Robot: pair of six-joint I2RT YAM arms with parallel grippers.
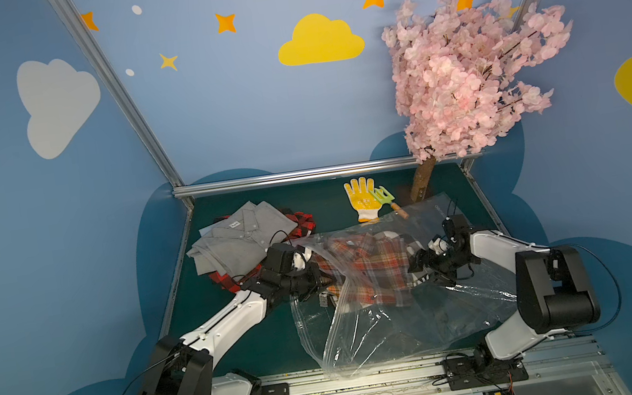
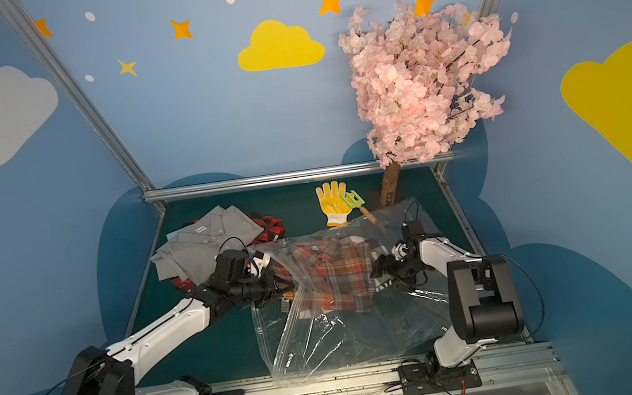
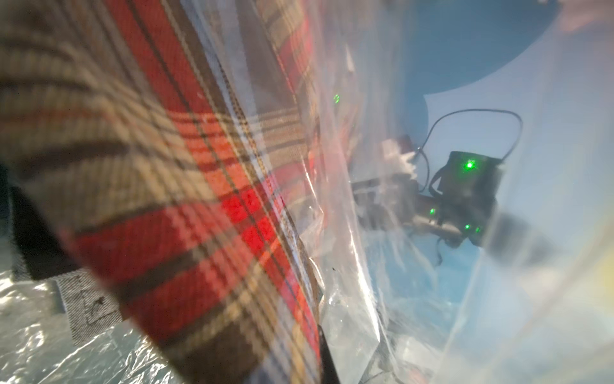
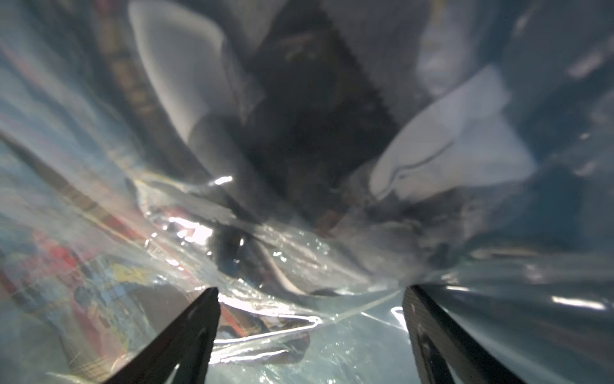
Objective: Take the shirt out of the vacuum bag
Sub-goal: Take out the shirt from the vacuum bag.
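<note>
Clear crinkly plastic of the vacuum bag [image 1: 387, 331] spreads over the middle of the green counter [image 1: 250, 342], its near edge reaching the front rail. The plaid shirt [image 1: 366, 267] lies in the bag's far half, seen through the film. The left gripper [image 1: 320, 282] has its jaws closed on the shirt's left edge, and the fabric fills the left half of the left wrist view. The right gripper [image 4: 310, 288] holds its jaws wide at the shirt's right side, with bag plastic bunched ahead of them. A grey shirt [image 1: 235, 235] lies at the far left.

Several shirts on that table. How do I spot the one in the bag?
From the pink blossom tree in the far corner, come forward to the big clear bag in the middle. The shirt in it is orange-and-cream plaid, unlike the plain grey shirt and the red-black checked one piled outside.
</note>
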